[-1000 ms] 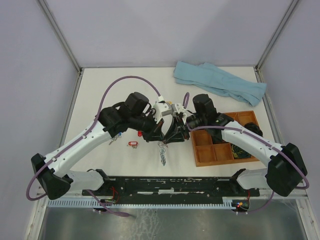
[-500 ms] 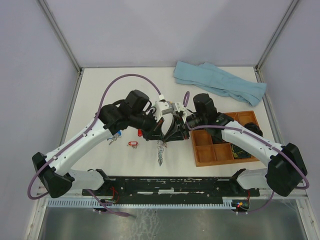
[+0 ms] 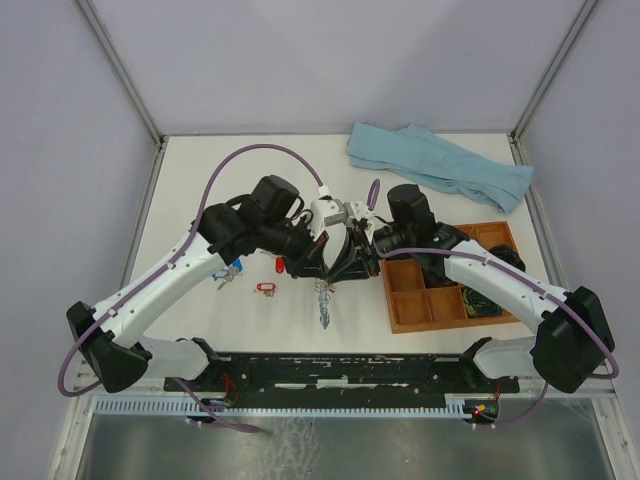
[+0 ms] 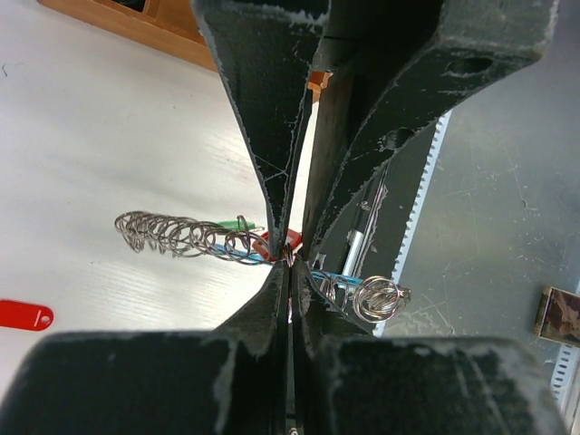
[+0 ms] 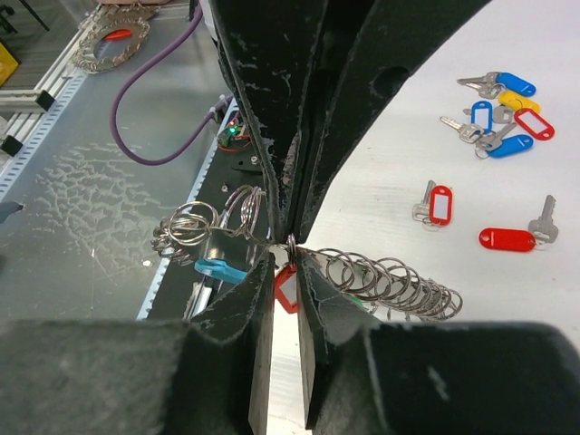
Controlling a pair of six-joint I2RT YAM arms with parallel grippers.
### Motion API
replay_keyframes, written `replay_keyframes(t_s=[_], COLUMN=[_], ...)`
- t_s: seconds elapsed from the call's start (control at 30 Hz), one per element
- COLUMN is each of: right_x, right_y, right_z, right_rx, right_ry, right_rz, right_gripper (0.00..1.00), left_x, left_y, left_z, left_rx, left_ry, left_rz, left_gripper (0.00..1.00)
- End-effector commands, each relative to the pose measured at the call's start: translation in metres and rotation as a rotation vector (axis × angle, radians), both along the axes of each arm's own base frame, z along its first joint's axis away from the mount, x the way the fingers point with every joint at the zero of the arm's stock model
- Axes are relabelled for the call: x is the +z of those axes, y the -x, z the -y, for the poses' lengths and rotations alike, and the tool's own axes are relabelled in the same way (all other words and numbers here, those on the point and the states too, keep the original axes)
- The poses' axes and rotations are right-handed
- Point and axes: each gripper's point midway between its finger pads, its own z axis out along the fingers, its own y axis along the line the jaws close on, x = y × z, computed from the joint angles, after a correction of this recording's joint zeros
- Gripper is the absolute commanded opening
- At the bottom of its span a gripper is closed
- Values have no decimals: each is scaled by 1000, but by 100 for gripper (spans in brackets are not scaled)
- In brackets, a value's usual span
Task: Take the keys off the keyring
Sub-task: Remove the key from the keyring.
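Observation:
The keyring [image 3: 322, 303] is a string of silver rings, hanging below where both grippers meet above the table's middle. My left gripper [image 4: 289, 265] is shut on the keyring [image 4: 181, 236] at one ring. My right gripper [image 5: 288, 257] faces it tip to tip, closed to a narrow slit on the small ring of a red-tagged key [image 5: 287, 288]. A blue tag [image 5: 220, 269] also hangs from the keyring [image 5: 390, 279]. In the top view the left gripper [image 3: 316, 274] and right gripper [image 3: 334, 274] touch tips.
Loose keys lie on the table to the left: a red-tagged one [image 3: 266, 288], another red-tagged one [image 3: 230, 273], and a cluster with blue, yellow and red tags [image 5: 498, 109]. A wooden compartment tray [image 3: 400, 312] sits to the right. A blue cloth [image 3: 440, 165] lies at the back right.
Both grippers have stayed about in place with the keyring. The right jaws have closed in a little.

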Motion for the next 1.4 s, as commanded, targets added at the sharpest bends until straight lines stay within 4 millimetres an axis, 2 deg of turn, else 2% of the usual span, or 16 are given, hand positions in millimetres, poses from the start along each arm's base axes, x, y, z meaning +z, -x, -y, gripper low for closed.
replay_keyframes(t_s=[0.0,0.2,0.37,0.47,0.6,0.7,0.77,0.93,1.07,1.17,1.23,1.33,1.37], right_x=[32,37,38,37,35,35,36,43,52,55,60,70,72], right_y=[0,0,-1,0,2,1,0,-5,-8,-12,-15,-22,-24], right_z=[-9,-10,-9,-9,-8,-7,-7,-7,-9,-10,-10,-10,-10], right_rx=[14,6,4,11,21,20,15,-11,-32,-53,-71,-110,-122], right_ry=[-78,-90,-91,-88,-86,-83,-87,-124,-160,-182,-201,-249,-264], right_rz=[35,21,22,21,32,34,31,0,-14,-19,-26,-37,-43], right_gripper=[23,23,15,1,1,1,1,1,1,1,1,1,1], left_x=[7,6,5,5,8,17,25,59,85,106,120,124,120], left_y=[2,2,3,2,-2,-8,-10,-12,-18,-23,-23,-17,-16], left_z=[11,11,10,10,12,14,13,11,-7,-30,-52,-70,-71], left_rx=[-74,-75,-77,-77,-61,-19,16,112,253,390,499,586,602], left_ry=[30,29,27,25,36,81,127,333,489,626,732,882,939], left_rz=[19,18,19,19,37,75,109,214,338,440,490,491,466], left_gripper=[3,3,3,3,3,14,29,40,43,49,56,57,55])
